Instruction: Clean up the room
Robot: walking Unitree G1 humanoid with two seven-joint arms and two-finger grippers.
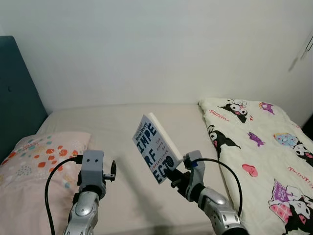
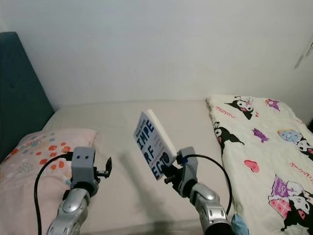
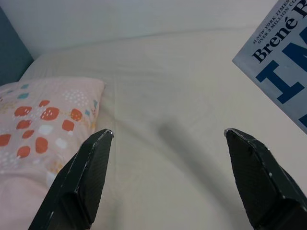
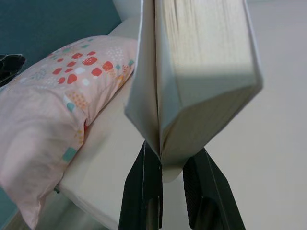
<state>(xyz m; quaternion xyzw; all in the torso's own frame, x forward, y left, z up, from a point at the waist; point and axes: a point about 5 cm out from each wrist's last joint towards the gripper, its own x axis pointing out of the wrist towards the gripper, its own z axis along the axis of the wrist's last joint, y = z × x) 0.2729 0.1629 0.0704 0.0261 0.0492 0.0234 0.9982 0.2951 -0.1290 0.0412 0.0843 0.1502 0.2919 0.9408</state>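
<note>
A paperback book (image 1: 155, 147) with a pale cover and big dark blue letters is held up in the air above the bed (image 1: 122, 127), tilted to the left. My right gripper (image 1: 174, 178) is shut on its lower corner; in the right wrist view both black fingers (image 4: 144, 191) pinch the book (image 4: 201, 72) near its open edge. My left gripper (image 1: 111, 171) hovers above the sheet beside the pillow. Its fingers (image 3: 81, 182) stand wide apart with nothing between them, and the book's cover (image 3: 283, 62) shows at one edge.
A pink pillow (image 1: 34, 161) with red and orange spots lies at the left of the bed. A cream quilt (image 1: 264, 152) with cartoon characters covers the right side. A dark teal headboard (image 1: 14, 98) stands at the far left, a white wall behind.
</note>
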